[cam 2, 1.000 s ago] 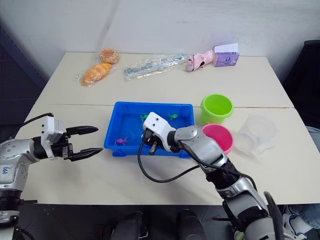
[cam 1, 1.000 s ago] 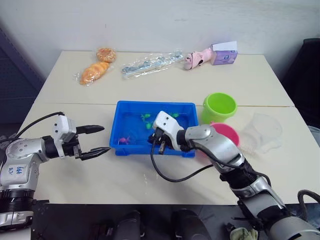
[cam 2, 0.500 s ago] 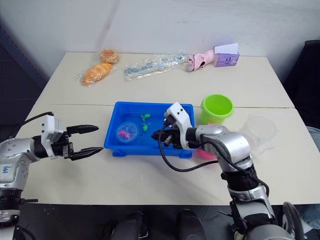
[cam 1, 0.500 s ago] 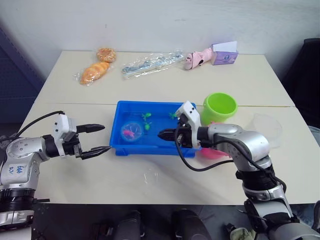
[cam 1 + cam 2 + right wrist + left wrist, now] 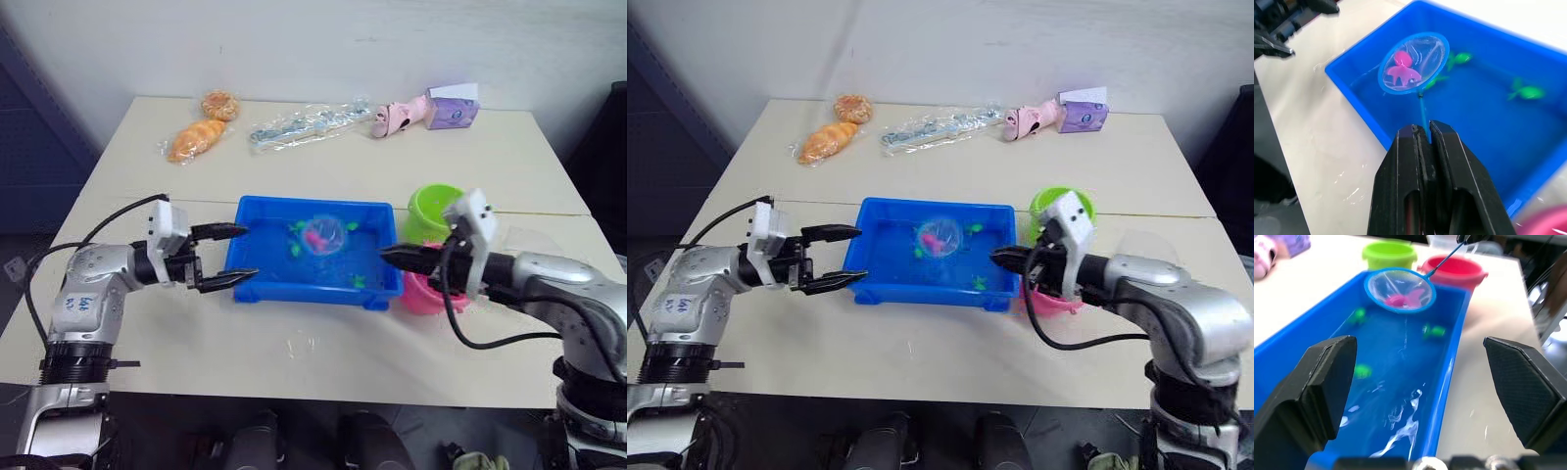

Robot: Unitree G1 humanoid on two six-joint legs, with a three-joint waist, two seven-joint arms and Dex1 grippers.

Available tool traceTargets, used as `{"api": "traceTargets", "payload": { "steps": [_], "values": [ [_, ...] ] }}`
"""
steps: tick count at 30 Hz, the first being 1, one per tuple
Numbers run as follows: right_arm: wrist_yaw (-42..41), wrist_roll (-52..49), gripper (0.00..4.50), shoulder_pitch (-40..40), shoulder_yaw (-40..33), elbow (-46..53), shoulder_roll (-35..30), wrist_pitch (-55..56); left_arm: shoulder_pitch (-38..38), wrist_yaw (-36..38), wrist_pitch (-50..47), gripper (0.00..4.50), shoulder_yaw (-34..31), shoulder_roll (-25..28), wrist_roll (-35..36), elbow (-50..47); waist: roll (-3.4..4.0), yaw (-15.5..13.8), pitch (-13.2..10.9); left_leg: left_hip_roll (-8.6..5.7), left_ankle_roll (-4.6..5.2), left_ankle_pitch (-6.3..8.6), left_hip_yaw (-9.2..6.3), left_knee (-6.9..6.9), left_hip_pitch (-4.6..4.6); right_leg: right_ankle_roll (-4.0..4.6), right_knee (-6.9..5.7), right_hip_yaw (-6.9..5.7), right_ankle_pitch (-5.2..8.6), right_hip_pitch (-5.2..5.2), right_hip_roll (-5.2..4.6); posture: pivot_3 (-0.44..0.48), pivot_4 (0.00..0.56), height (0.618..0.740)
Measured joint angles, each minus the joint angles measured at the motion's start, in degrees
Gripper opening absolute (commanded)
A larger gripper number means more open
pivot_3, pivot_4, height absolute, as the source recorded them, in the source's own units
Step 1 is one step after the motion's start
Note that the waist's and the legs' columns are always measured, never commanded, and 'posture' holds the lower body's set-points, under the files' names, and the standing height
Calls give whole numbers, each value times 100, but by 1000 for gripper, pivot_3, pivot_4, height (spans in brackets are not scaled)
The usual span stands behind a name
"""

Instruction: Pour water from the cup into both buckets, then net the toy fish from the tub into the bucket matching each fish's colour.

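Note:
The blue tub (image 5: 315, 297) holds water and a few green toy fish (image 5: 357, 282). Above its middle hangs the round blue-rimmed net (image 5: 323, 235) with a pink fish (image 5: 1402, 71) lying in the mesh. My right gripper (image 5: 385, 257) is shut on the net's thin handle, just past the tub's right end. The lime green bucket (image 5: 434, 209) and the pink bucket (image 5: 424, 295) stand behind and under that arm. The clear cup (image 5: 1140, 245) sits further right. At the tub's left end my left gripper (image 5: 249, 253) is open and holds nothing.
At the back of the table lie wrapped bread rolls (image 5: 197, 139), a clear plastic packet (image 5: 308, 125), a pink toy (image 5: 400, 116) and a purple box (image 5: 454, 106). Splashed water (image 5: 304, 343) marks the table in front of the tub.
The head camera has shifted. My right arm has drawn back to the right, and the net with the pink fish has gone from the tub's left part to its middle. My left gripper has come up to the tub's left end.

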State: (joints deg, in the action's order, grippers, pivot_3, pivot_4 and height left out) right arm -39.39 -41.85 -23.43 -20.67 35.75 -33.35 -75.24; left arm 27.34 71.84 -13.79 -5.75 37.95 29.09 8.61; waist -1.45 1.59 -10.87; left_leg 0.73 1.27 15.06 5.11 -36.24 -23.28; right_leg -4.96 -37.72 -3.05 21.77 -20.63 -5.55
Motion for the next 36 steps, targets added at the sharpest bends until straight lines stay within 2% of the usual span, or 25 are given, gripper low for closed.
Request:
{"api": "traceTargets", "payload": {
  "steps": [5,11,14,19,21,28,34,36],
  "values": [
    [377,-763,0,737,-1510,830,-47,-504,498,204,-254,4461,297,-387,66,30,0,-18,0,0,0,-2,0,-2,1,0,4,0,0,6,3,0,150,740],
    [655,-1273,0,2241,-3431,1521,-304,-532,971,432,-321,4461,720,-1055,74,225,0,-117,1,-1,1,-2,4,-3,3,-3,16,4,-1,14,10,0,150,740],
    [749,-1164,0,3091,-3822,1789,-303,-175,1045,539,-321,4461,805,-1134,70,334,1,-120,1,2,-5,-6,6,-2,10,-3,19,8,-1,13,15,0,150,740],
    [892,-187,0,4294,-3552,1833,-121,1094,1061,637,-276,4461,909,-1279,1,486,2,-133,2,0,-4,-12,9,-7,13,-5,26,12,0,14,15,0,150,740],
    [836,643,0,4850,-2979,1827,-35,2174,1063,659,-234,4461,909,-1300,-26,565,2,-133,2,0,-10,-16,8,-5,14,-6,26,12,1,13,16,0,150,740],
    [547,2613,0,5708,-1829,1392,31,5031,1055,646,16,4461,904,-1310,-156,587,2,-150,2,-1,-13,-19,8,-9,14,-7,22,10,1,13,16,0,150,740],
    [718,4572,0,5920,-1529,443,-99,7572,938,578,148,4461,904,-1319,-202,587,2,-147,2,-1,-18,-22,9,-12,19,-7,19,10,1,14,17,0,150,740],
    [780,4933,0,5986,-1529,277,-167,8003,905,562,173,4461,904,-1329,-205,587,2,-149,2,0,-18,-22,8,-13,19,-7,19,10,1,14,17,0,150,740]
  ]
}}
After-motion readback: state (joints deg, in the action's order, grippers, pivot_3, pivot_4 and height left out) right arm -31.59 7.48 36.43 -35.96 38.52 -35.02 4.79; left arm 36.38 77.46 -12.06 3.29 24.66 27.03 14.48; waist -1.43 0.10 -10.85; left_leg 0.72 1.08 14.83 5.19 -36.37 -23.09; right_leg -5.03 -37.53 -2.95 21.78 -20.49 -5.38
